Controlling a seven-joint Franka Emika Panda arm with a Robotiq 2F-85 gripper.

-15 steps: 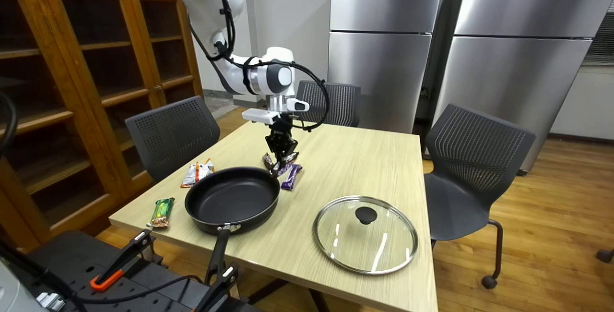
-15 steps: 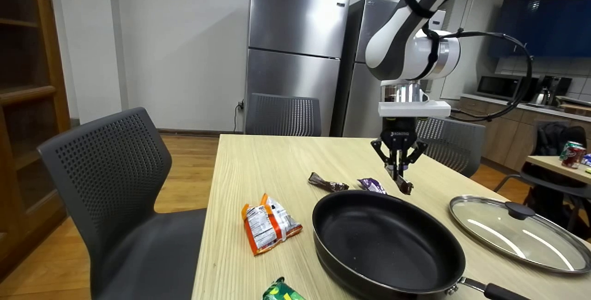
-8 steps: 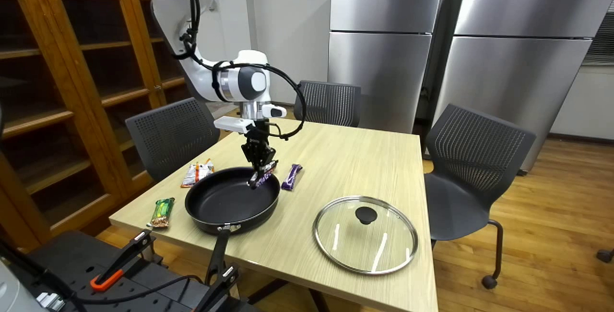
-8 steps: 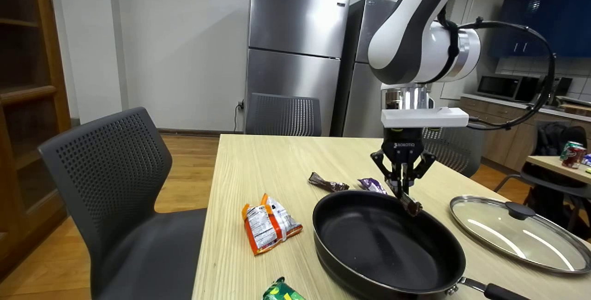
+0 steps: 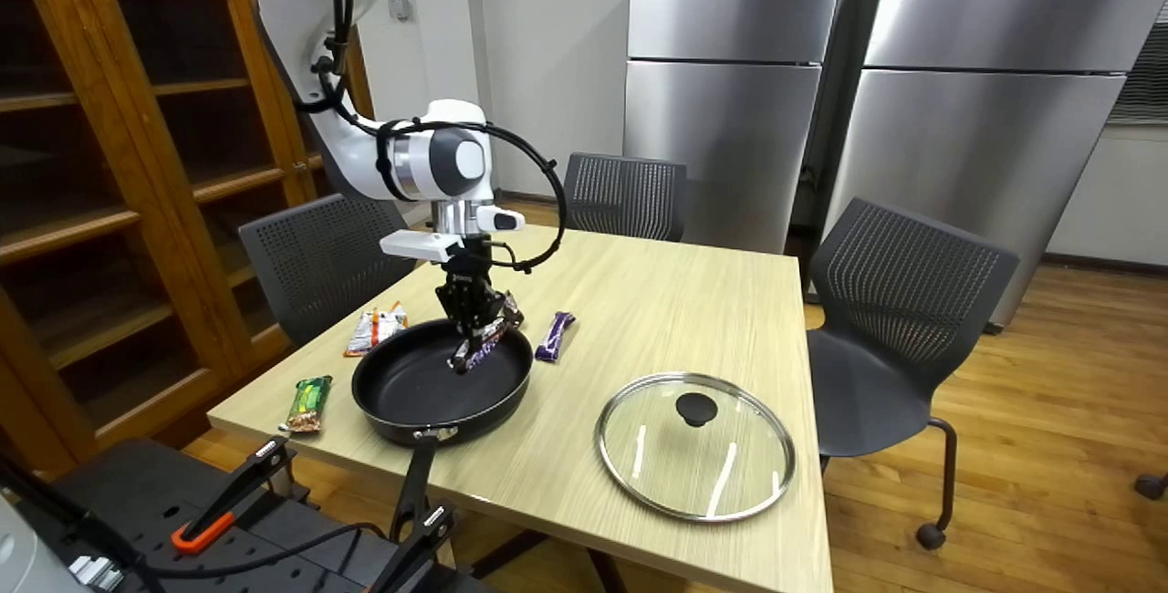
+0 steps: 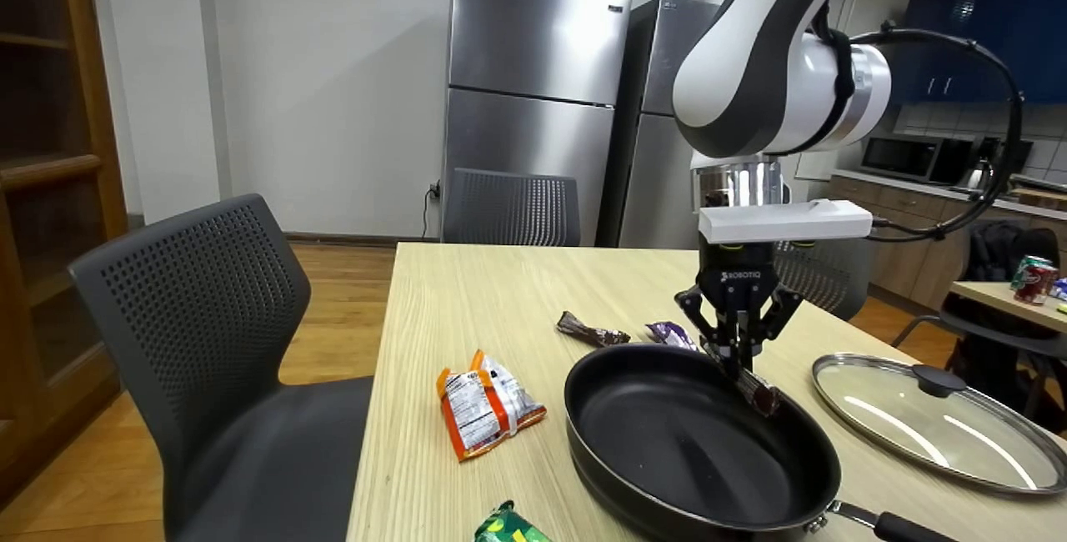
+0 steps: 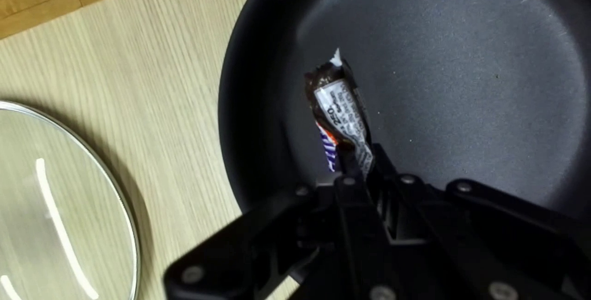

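Brown-wrapped candy bar [image 7: 339, 101]: aslant over the interior of the frying pan [image 6: 667, 459], on the pan's lid side; I cannot tell whether its lower end touches the pan floor.
Gripper [image 7: 360, 154]: pinching the bar between its two fingers, with a good length of it jutting out past them.
Slick wrapper: probably the main weakness; a narrow pinch and an unsupported end could let the bar swivel or slide out if the arm jerks.
Pan wall: a drift toward the lid side could snag the bar's tip on it, twisting the bar or nudging the pan.
Pan floor: too deep a descent would likely jam the tip there and buckle the bar.
Panda arm [image 6: 750, 67]: in both exterior views the forearm slants down and the wrist folds, so the gripper points nearly straight down over the pan.
Purple-wrapped bar [image 5: 555, 338]: on the table [image 5: 693, 301], just outside the pan's rim.
Glass lid [image 5: 684, 461]: flat on the table beside the pan, knob up.
Orange-and-white snack bag [image 6: 490, 409]: beside the pan, away from the lid.
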